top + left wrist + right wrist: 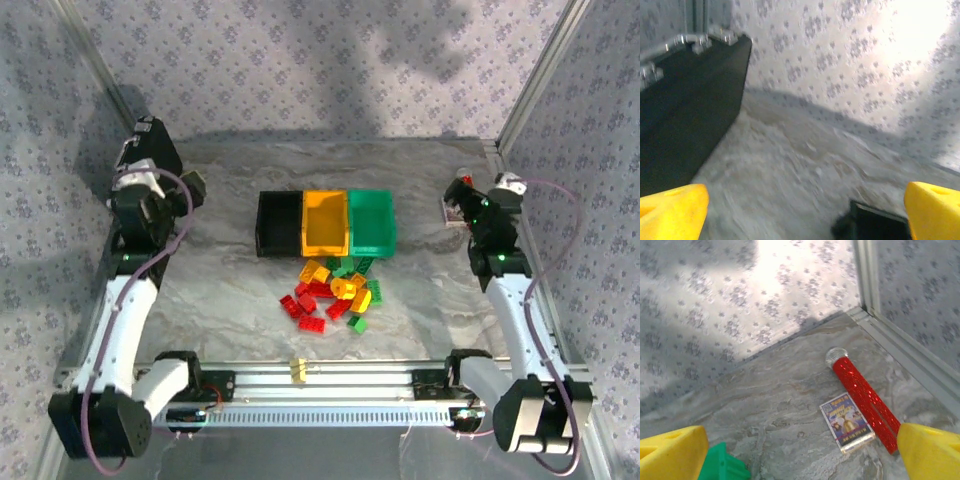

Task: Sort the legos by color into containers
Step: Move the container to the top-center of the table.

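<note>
Three joined bins stand at the table's middle: black, orange-yellow and green. All three look empty. Just in front of them lies a loose pile of red, yellow-orange and green legos. My left gripper hangs raised at the far left, well away from the pile. In the left wrist view its yellow fingertips stand wide apart with nothing between them, and a corner of the black bin shows below. My right gripper hovers at the far right, open and empty, with a green bin corner beside its left finger.
A red glittery cylinder with a silver end and a small printed card box lie by the right wall under my right gripper. A large flat black case sits to the left. A tiny yellow block sits on the front rail.
</note>
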